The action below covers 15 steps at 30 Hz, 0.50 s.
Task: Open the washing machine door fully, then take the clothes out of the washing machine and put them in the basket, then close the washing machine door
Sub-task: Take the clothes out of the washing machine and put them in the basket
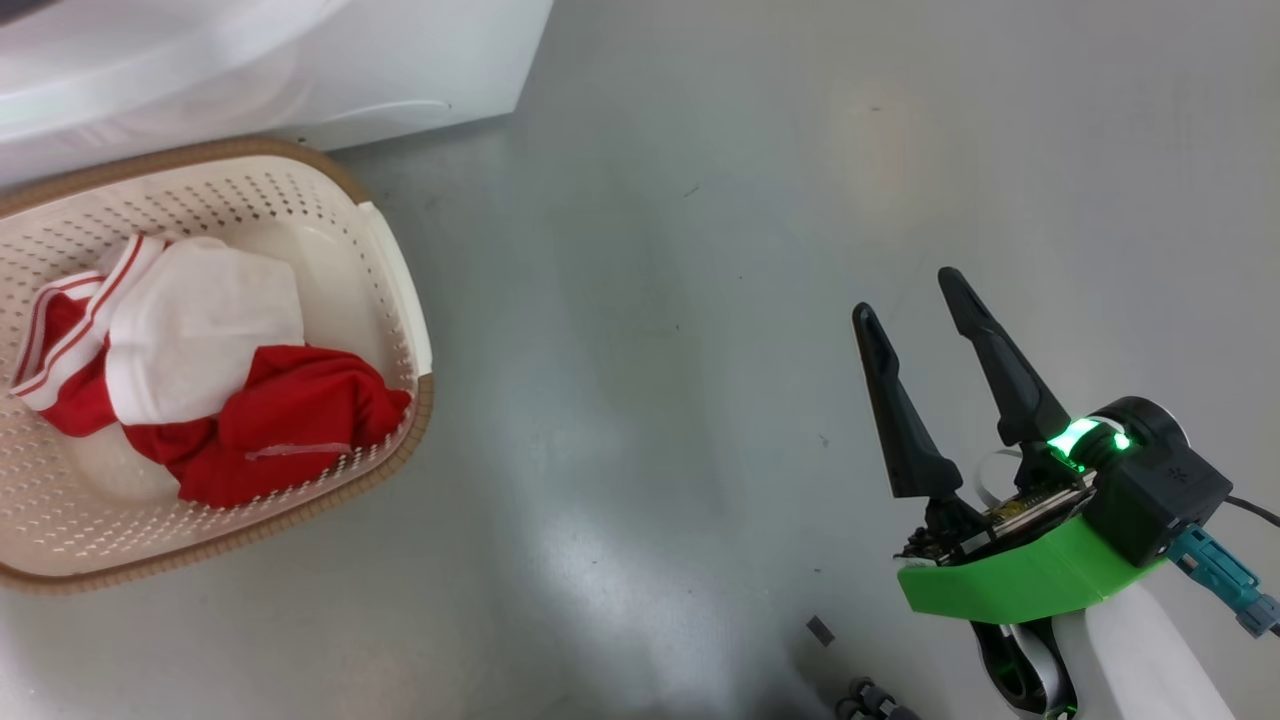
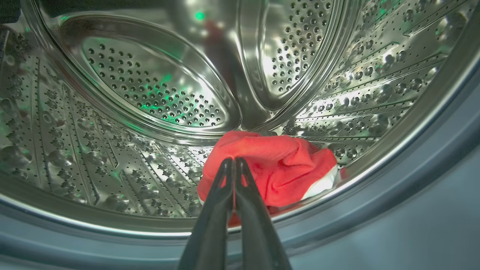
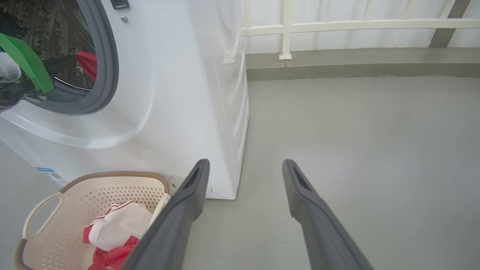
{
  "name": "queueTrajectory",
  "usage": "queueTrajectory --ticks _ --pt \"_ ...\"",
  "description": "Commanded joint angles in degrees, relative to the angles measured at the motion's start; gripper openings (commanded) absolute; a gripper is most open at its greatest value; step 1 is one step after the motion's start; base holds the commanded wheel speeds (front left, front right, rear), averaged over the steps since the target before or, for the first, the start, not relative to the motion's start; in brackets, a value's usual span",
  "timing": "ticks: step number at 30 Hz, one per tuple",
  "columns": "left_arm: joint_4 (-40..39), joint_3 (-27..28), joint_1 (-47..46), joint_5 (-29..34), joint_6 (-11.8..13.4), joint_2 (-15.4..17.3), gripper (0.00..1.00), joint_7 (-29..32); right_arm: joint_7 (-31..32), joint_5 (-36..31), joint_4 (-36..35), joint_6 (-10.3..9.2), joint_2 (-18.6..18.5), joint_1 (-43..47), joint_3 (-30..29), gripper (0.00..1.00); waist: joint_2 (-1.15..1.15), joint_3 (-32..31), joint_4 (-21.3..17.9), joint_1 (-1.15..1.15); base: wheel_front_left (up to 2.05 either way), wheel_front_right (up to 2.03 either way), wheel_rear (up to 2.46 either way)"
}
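Two claws, two jobs. Left claw [image 2: 233, 162] is clenched on a red garment [image 2: 277, 168] lying low at the front of the drum [image 2: 150, 93]. More clothes [image 1: 200, 370] already lie in the basket [image 1: 400, 300] beside the washer [image 3: 180, 93]. Right claw [image 1: 905, 291] hangs spread, holding nothing, over the floor [image 1: 700, 250]. My worry: a thin pinch slips, or fabric snags on the grey seal [image 3: 110, 63] as I pull out. Floor's smooth grey concrete, with a white railing [image 3: 337, 25] behind.

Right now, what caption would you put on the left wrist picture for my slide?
Left gripper, fingers closed, tips at the red clothes lying inside the washing machine drum.
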Motion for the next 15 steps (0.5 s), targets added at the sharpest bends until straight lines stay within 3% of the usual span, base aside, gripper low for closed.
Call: queueTrajectory --ticks 1,15 --pt "-3.6 1.4 2.6 -0.9 0.1 2.3 0.0 -0.4 -0.4 0.3 -1.2 0.35 -0.6 0.0 0.7 1.0 0.0 -0.3 0.3 0.0 0.0 0.0 0.0" --pt "-22.0 3.7 16.3 -5.0 1.9 2.1 0.0 3.8 -0.4 0.3 -1.1 0.35 -0.6 -0.3 0.4 1.0 0.0 -2.6 1.7 0.0 0.0 0.0 0.0"
